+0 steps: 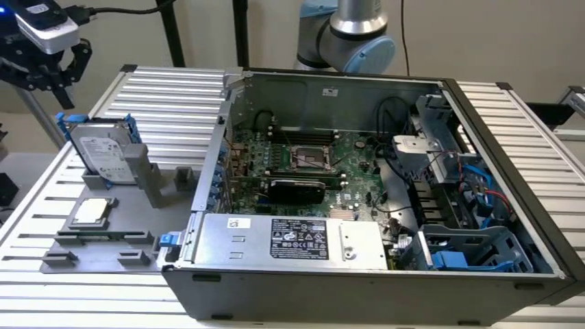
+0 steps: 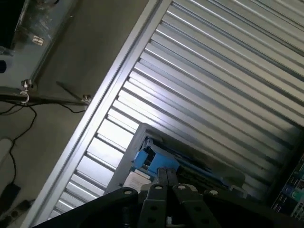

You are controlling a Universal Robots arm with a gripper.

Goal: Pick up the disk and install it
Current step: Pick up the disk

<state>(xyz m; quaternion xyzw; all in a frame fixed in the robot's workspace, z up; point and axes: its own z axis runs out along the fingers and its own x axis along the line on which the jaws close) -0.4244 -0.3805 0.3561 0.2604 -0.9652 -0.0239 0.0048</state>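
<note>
One black gripper (image 1: 57, 86) hangs over the ribbed metal table (image 1: 174, 89), well away from the open computer case (image 1: 366, 274) toward the exterior view's left, with its upper part cut off by the picture's edge. In the wrist view its fingers (image 2: 161, 178) are pressed together with nothing between them, and they overlap part of the disk (image 1: 105, 154) below without touching it. The disk's lower end sits in a grey holder (image 1: 137, 171), so its bottom edge is hidden, and the label's print is too small to read. Bare table lies open on the disk's side away from the case, and a strip of grey tray (image 1: 137, 236) separates the holder from the case wall. The disk stands on edge with its long axis roughly upright, its white label facing the exterior camera and its blue frame along both long sides. A small square silver chip (image 1: 92, 211) lies flat on the tray, apart from the disk.
</note>
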